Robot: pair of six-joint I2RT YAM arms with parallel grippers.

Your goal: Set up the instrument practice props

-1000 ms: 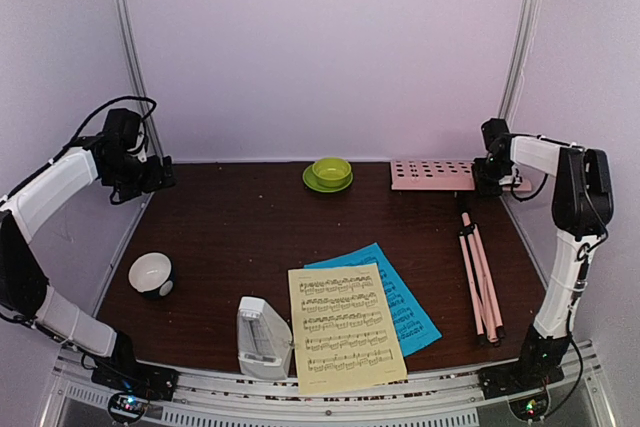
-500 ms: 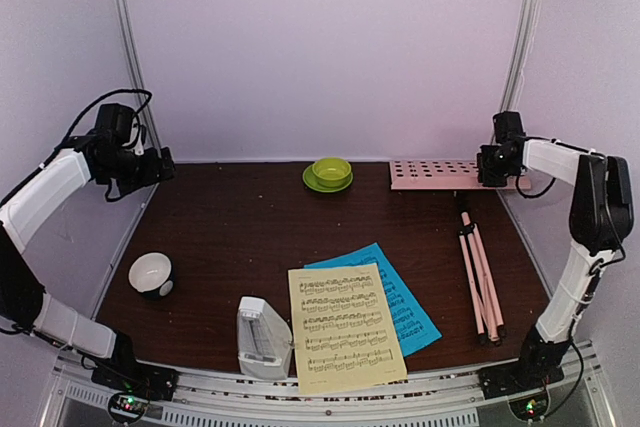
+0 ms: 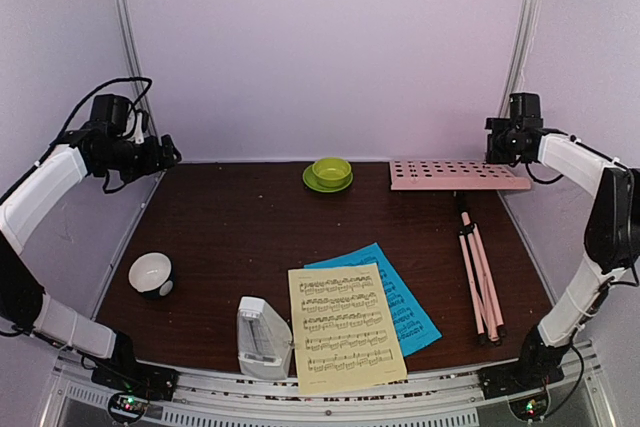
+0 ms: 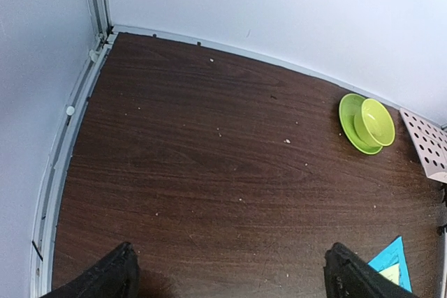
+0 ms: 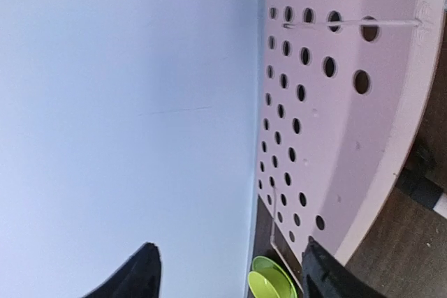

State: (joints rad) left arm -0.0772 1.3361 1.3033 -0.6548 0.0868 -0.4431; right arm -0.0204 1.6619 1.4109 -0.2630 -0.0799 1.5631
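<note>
The pink hole-punched panel [image 3: 455,175] of the music stand lies flat at the back right. Its folded tripod legs [image 3: 480,272] run from the middle of its front edge along the right side. My right gripper [image 3: 498,142] hovers open just above the panel's right end, touching nothing. In the right wrist view the panel [image 5: 335,137] fills the right half, and nothing sits in the right gripper [image 5: 230,270]. The yellow page [image 3: 345,327] overlaps the blue page [image 3: 405,302] at the front. The metronome [image 3: 262,339] stands left of them. My left gripper [image 3: 165,154] is open high at the back left, and in its wrist view the left gripper [image 4: 227,273] is empty.
A green bowl on a saucer [image 3: 328,174] sits at the back centre and also shows as the green bowl [image 4: 367,123] in the left wrist view. A small white-and-black bowl [image 3: 152,274] sits at the left. White walls enclose the table on three sides.
My right gripper has let go of the panel's right end, opened and risen above it. The left gripper has drifted slightly up and right.
</note>
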